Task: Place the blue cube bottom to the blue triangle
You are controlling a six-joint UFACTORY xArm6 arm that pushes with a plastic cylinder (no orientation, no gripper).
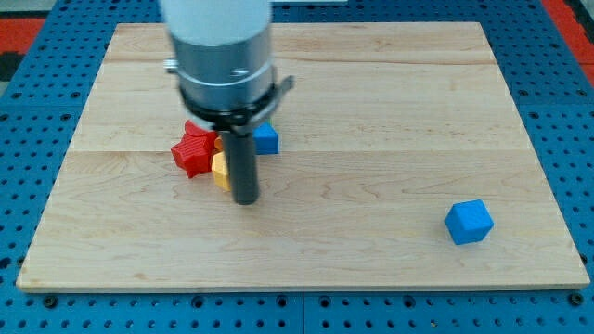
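Note:
A blue cube [469,222] lies alone at the lower right of the wooden board [371,102]. A blue block [267,139], partly hidden behind the rod so its shape is unclear, sits near the board's middle left. My tip [245,198] rests on the board just below that cluster, far to the left of the blue cube. The tip stands right beside a yellow block [221,171], at its right edge.
A red star-shaped block [193,150] lies left of the yellow block, with another red piece [199,129] behind it under the arm. The arm's grey body [223,56] hides part of the cluster. A blue pegboard [566,111] surrounds the board.

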